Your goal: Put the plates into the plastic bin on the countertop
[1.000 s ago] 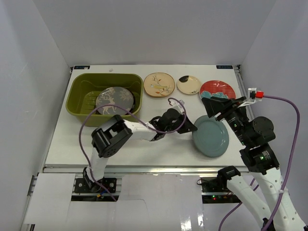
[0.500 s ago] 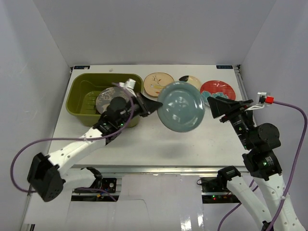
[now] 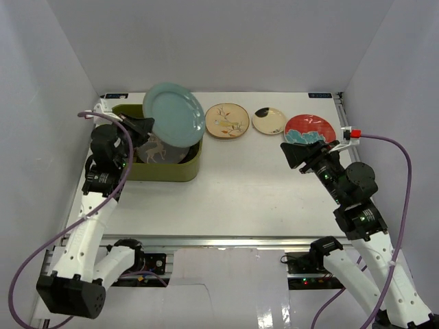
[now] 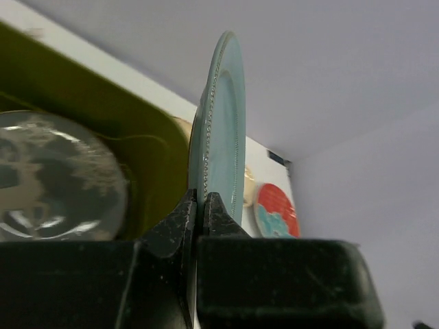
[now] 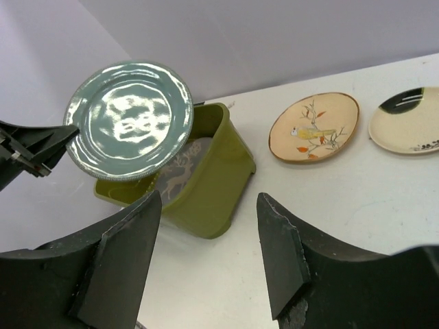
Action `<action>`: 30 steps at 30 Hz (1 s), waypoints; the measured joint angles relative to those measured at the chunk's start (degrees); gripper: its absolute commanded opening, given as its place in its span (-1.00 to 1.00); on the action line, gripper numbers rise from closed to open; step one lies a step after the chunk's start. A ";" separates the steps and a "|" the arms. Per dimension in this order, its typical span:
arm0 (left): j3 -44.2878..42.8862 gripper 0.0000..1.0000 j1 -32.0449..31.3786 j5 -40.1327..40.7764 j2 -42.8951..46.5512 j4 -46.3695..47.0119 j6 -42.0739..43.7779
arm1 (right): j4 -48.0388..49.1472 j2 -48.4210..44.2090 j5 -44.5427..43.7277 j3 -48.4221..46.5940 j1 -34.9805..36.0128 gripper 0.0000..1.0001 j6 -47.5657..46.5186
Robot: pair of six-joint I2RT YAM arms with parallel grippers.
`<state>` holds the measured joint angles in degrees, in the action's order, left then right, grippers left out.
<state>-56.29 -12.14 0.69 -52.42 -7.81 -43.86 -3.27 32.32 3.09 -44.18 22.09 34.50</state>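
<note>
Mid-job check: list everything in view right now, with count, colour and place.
bin: one, olive green, far-left of the table
deer plate: one, grey, lying inside the bin
blue plate: one, pale blue, held on edge above the bin
bird plate: one, cream, on the table just right of the bin
cream plate: one, small, cream with a dark patch, on the table right of the bird plate
red plate: one, red and teal, on the table at the far right
table: one, white
walls: white, around the table
left claw: black, shut on the blue plate's rim
right claw: black, open, empty, near the red plate
</note>
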 measured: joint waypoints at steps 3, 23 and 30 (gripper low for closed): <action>1.84 -1.00 10.62 -5.31 -2.62 -1.53 -1.11 | -0.02 0.28 0.26 0.98 0.00 0.28 -0.24; 12.07 -1.00 23.67 -19.32 -13.79 3.06 -4.44 | 2.67 4.66 1.68 5.60 0.00 0.27 -0.42; 12.44 -0.91 23.78 -19.34 -16.39 5.07 -3.58 | 5.18 8.28 2.32 8.76 0.00 0.27 0.00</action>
<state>-43.86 11.64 -18.65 -68.82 -2.74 -47.44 1.91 40.60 5.41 -35.42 22.09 34.50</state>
